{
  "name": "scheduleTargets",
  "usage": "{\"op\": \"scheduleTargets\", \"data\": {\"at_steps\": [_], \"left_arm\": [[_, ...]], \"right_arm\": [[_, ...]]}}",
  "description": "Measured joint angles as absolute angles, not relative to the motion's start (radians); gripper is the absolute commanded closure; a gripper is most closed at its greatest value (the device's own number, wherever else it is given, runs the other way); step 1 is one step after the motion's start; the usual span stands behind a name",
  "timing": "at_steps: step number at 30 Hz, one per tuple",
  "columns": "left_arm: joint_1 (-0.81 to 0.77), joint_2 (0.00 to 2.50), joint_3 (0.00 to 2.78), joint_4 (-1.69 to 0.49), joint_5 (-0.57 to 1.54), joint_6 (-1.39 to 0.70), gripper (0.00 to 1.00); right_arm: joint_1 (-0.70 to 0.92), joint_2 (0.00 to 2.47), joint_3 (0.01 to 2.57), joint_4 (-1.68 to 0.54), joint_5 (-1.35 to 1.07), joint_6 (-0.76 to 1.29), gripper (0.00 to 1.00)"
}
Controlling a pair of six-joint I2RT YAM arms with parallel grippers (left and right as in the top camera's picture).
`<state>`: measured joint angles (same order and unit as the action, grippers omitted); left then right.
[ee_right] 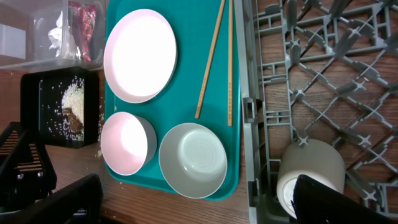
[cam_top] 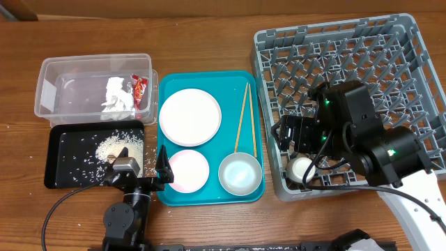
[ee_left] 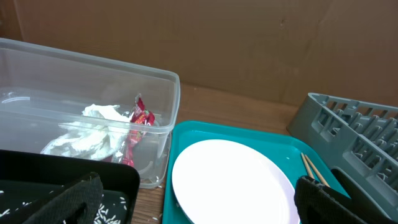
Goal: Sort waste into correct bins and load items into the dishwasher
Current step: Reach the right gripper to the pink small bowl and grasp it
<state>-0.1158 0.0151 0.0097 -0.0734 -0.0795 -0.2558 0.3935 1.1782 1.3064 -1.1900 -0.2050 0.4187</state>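
Note:
The clear tub (cam_top: 49, 70) holds the white napkin (cam_top: 115, 94) and the red wrapper (cam_top: 139, 87). The black tray (cam_top: 56, 146) holds rice (cam_top: 115, 146) and brown scraps (ee_right: 73, 121). On the teal tray (cam_top: 209, 80) lie the white plate (cam_top: 189, 116), pink bowl (cam_top: 189, 169), another bowl (cam_top: 239, 173) and chopsticks (cam_top: 242, 118). The cup (cam_top: 301, 169) stands upside down in the near left corner of the grey rack (cam_top: 390, 63). My right gripper (cam_top: 289, 139) is open and empty well above the cup (ee_right: 311, 168). My left gripper (cam_top: 139, 178) is open and empty at the table's front, facing the white plate (ee_left: 230, 180).
The right arm's black body hangs over the rack's left half. The left arm's base stands at the front edge below the black tray. A cardboard wall closes the back of the table. Loose rice grains lie on the wood beside the black tray.

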Motion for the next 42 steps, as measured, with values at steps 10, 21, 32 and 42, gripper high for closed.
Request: {"op": "scheduleTargets", "data": {"at_steps": [10, 21, 32, 42], "left_arm": [[-0.116, 0.015, 0.010, -0.073, -0.080, -0.256, 0.00], [-0.116, 0.015, 0.010, -0.074, -0.080, -0.256, 0.00], [-0.116, 0.015, 0.010, -0.073, -0.080, -0.256, 0.00], [-0.116, 0.015, 0.010, -0.074, -0.080, -0.256, 0.00]], "right_arm": [[0.395, 1.178, 1.306, -1.046, -0.251, 0.427, 0.04], [0.755, 1.351, 1.270, -1.009, -0.306, 0.460, 0.23], [0.917, 1.699, 1.260, -0.687, -0.171, 0.522, 0.39], [0.916, 1.868, 1.257, -0.599, -0.122, 0.538, 0.53]]}}
